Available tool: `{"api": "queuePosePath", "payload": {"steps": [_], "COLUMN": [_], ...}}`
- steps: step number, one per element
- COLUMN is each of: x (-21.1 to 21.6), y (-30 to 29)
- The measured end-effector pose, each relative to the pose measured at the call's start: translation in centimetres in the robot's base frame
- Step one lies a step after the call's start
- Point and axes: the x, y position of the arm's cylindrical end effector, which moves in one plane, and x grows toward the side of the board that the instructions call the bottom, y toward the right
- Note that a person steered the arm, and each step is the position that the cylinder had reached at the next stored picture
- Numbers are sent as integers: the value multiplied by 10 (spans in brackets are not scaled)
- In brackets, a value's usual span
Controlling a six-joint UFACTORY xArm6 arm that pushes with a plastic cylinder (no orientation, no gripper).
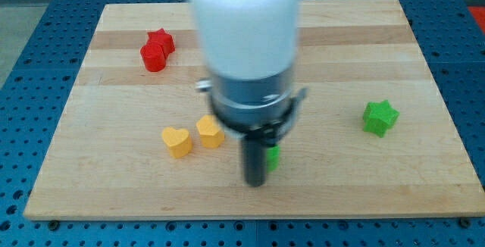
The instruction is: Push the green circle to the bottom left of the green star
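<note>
My tip [255,182] is nearest the camera, low on the board [114,201] near the view's bottom edge; the rod carries no pincer, so there is nothing to open or close, and whether the end sits flat on the wood I cannot tell through the blur. Touching the rod, or just beside it on the view's right, a sliver of the green circle [273,157] shows; the rest is hidden behind the rod. Well apart to the view's right and a little higher sits the green star [379,117]. I judge the push is in hand, with the circle still well short of its goal. The next move calls for getting to the circle's left side and driving it rightward, stopping below and left of the star without striking it. Further out, to the view's left, a yellow heart and a yellow hexagon stand close together, and two red blocks [157,50] sit touching near the top left.
</note>
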Motion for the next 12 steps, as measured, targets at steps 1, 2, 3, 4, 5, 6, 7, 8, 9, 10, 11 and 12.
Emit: {"api": "queuePosePath", "payload": {"steps": [1, 2, 3, 4, 5, 6, 7, 8, 9, 10, 11, 12], "x": [-23, -13, 18, 7, -26, -37, -37, -37, -37, -34, -34, -47], "y": [73, 87, 48, -30, -50, -7, 64, 86, 88, 76, 45, 24]}}
